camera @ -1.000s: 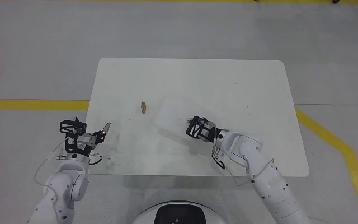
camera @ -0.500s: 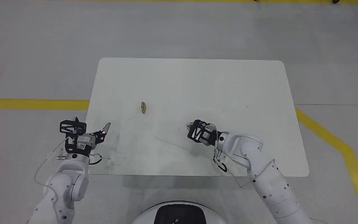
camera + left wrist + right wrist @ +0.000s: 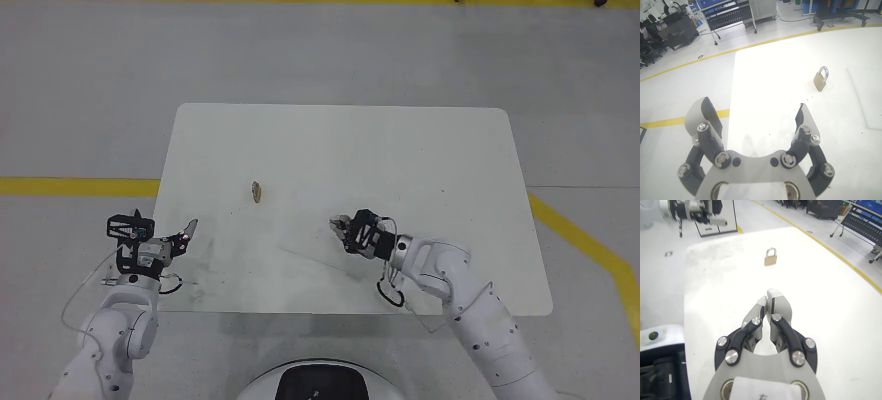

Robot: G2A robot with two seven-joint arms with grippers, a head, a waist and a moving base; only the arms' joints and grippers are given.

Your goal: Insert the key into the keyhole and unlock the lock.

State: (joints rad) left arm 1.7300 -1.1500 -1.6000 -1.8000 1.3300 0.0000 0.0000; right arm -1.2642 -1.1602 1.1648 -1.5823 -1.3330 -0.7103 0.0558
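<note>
- My right gripper [image 3: 767,297] is clenched; I cannot tell if a key sits between the pads.
- My left gripper [image 3: 755,111] is released.
- The padlock [image 3: 770,257] stands upright on the table [image 3: 810,291], well ahead of both grippers.
- I judge the padlock to be stiff, smooth, rather heavy metal that tips easily; better to take its body by the flat faces.

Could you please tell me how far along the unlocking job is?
Early. Done: nothing on the padlock; it stands on the table with its shackle closed, apart from both grippers. In hand: the right gripper is shut short of it; whether it holds the key is unclear. The left gripper is open at the table edge. Left: insertion and turning.
</note>
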